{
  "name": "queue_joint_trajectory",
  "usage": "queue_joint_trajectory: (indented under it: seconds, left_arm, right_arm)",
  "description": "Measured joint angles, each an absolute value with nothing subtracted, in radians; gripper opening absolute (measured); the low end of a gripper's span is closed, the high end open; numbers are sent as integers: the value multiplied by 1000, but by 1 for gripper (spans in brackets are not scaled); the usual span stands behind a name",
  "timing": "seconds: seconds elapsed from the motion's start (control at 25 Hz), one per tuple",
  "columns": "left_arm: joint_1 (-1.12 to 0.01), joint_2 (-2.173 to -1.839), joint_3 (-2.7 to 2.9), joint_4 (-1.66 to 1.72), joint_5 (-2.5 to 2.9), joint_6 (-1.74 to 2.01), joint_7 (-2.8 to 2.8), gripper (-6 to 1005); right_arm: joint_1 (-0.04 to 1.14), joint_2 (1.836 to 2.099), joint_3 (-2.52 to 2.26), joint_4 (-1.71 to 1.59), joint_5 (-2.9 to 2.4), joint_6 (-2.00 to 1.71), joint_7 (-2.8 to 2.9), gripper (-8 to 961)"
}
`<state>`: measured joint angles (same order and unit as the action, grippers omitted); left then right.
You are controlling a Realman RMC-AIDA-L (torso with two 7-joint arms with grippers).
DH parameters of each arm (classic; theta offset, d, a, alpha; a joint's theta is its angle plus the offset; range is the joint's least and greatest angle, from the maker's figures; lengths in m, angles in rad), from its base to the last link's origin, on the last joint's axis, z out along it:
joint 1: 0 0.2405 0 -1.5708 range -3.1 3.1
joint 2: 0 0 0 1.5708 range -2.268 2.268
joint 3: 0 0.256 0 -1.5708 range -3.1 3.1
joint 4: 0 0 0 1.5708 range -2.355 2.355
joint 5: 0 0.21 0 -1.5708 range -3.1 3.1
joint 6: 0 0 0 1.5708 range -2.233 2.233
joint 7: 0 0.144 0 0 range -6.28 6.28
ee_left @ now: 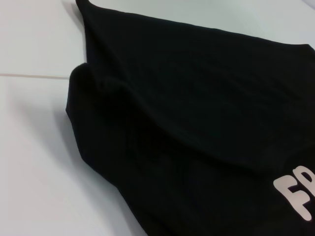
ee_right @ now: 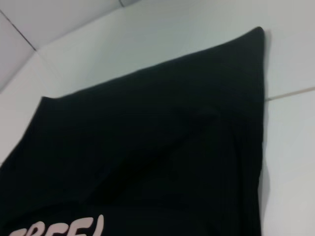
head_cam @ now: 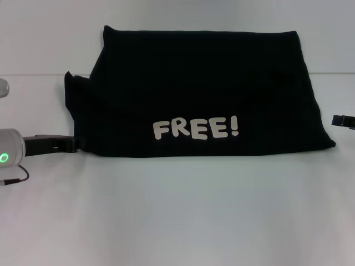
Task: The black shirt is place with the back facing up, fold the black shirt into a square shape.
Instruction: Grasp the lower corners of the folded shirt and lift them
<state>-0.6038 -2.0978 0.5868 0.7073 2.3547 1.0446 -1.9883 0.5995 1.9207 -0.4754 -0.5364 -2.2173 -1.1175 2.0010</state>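
The black shirt [head_cam: 205, 88] lies folded into a wide block on the white table, with white letters "FREE!" [head_cam: 196, 128] on its near part. A bit of fabric sticks out at its left side [head_cam: 75, 91]. My left gripper [head_cam: 70, 144] lies low on the table, its tip at the shirt's near left corner. At the right edge of the head view, only the tip of my right gripper [head_cam: 336, 119] shows, just off the shirt's right side. The left wrist view shows the shirt [ee_left: 197, 113] and its rumpled left fold; the right wrist view shows the shirt [ee_right: 162, 147] and its far right corner.
The white table [head_cam: 177, 210] runs wide in front of the shirt. A seam line [head_cam: 33, 75] crosses the table behind the shirt's middle. A thin cable [head_cam: 16, 178] hangs by my left arm [head_cam: 11, 149].
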Motion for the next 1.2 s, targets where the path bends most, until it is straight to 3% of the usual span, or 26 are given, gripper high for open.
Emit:
queue_joint_trajectory:
  seconds: [0.52, 0.92, 1.04, 1.2]
  left_arm:
    - [-622, -2090, 586, 699, 2354, 1037, -1988, 2]
    - [-626, -2088, 585, 698, 2355, 1035, -1987, 4]
    - [-625, -2088, 585, 698, 2355, 1035, -1986, 4]
    - [-623, -2088, 584, 698, 2355, 1035, -1985, 5]
  right_arm:
    - [664, 1976, -525, -527, -2323, -1003, 2040, 671]
    - [681, 1986, -531, -486, -2322, -972, 2042, 669]
    - [680, 1985, -530, -486, -2320, -974, 2043, 615]
    - [678, 1982, -530, -486, -2318, -985, 2043, 446]
